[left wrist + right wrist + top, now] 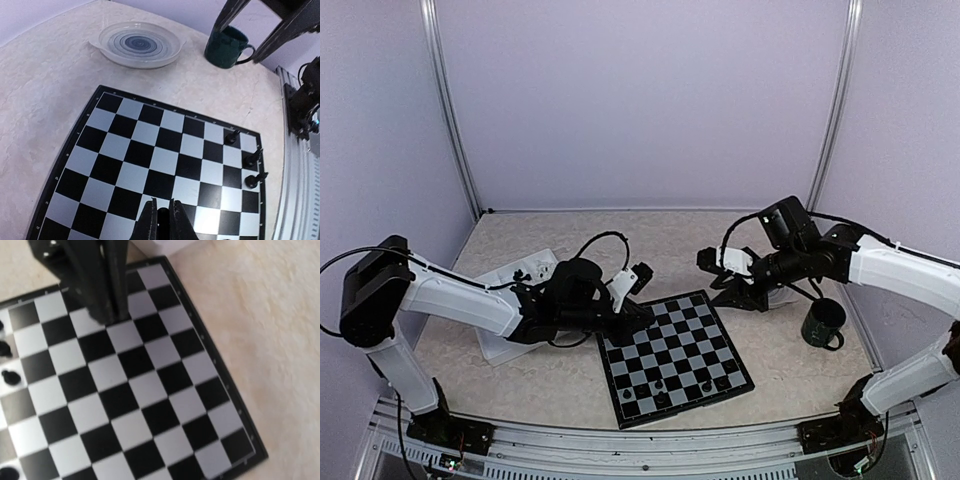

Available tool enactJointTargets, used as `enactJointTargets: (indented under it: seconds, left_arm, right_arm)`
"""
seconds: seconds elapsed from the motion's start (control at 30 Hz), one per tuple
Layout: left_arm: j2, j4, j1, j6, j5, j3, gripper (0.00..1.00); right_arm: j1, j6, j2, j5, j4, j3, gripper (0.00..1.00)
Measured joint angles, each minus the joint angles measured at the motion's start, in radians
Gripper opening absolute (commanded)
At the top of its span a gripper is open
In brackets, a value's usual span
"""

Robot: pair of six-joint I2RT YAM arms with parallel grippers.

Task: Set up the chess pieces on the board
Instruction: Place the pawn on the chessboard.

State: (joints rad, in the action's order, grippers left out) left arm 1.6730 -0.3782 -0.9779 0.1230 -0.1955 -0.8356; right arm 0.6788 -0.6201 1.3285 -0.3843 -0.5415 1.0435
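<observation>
Handling the tiny black plastic chess pieces (251,159), which stand along one edge of the flat black-and-grey chequered board (150,155), probably calls for a gentle pinch across the body, since they look light, stiff and easily toppled. The left gripper (162,222) has its fingers nearly together, and I cannot tell whether anything is pinched between them. The right gripper (107,305) is partly open.

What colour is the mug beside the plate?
Dark green mug, handle included. It shows best in the left wrist view.
</observation>
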Motion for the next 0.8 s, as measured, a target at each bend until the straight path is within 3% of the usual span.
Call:
enactJointTargets:
  seconds: [0.37,0.8]
  left_arm:
    - [0.064,-0.038,0.0,-0.112,0.045,0.07,0.11]
    - [0.147,-0.112,0.018,-0.152,-0.031,0.075,0.14]
  right_arm:
    - [-0.019,-0.005,-0.037,0.05,0.038,-0.06,0.35]
    - [-0.019,-0.011,0.022,0.051,0.047,-0.059,0.35]
